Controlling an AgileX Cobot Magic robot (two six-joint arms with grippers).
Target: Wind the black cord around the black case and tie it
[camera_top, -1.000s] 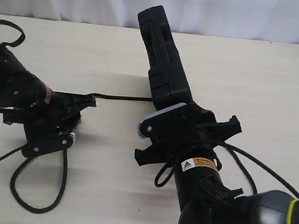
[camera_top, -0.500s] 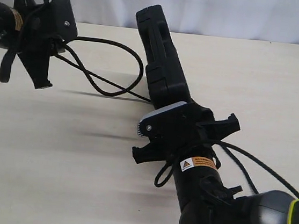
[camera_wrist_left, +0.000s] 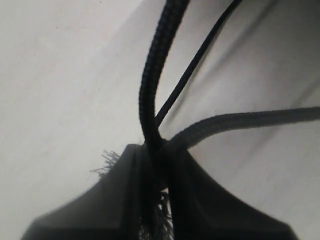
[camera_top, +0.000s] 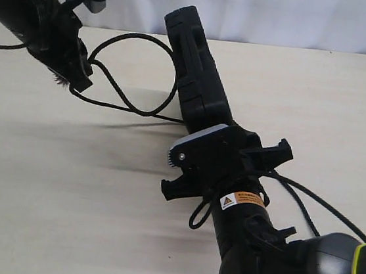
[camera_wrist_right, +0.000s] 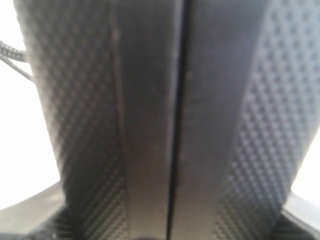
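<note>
One black case [camera_top: 194, 65], clamped in the right end effector [camera_top: 217, 155]; one looping black cord [camera_wrist_left: 149, 85], frayed tip pinched by the left end effector [camera_wrist_left: 155, 200], above one bench [camera_top: 64, 196].

The black case [camera_top: 193, 72] loses its lower end behind the right gripper [camera_top: 217, 139]. In the right wrist view it is blurred and runs out of the picture at both ends. The black cord [camera_top: 128, 107] passes out of sight behind the case. In the left wrist view the left gripper [camera_wrist_left: 157, 165] is a dark blur. The cord's tip, probably knotted, is buried between its fingers [camera_wrist_left: 115, 200], and only frayed strands show.
</note>
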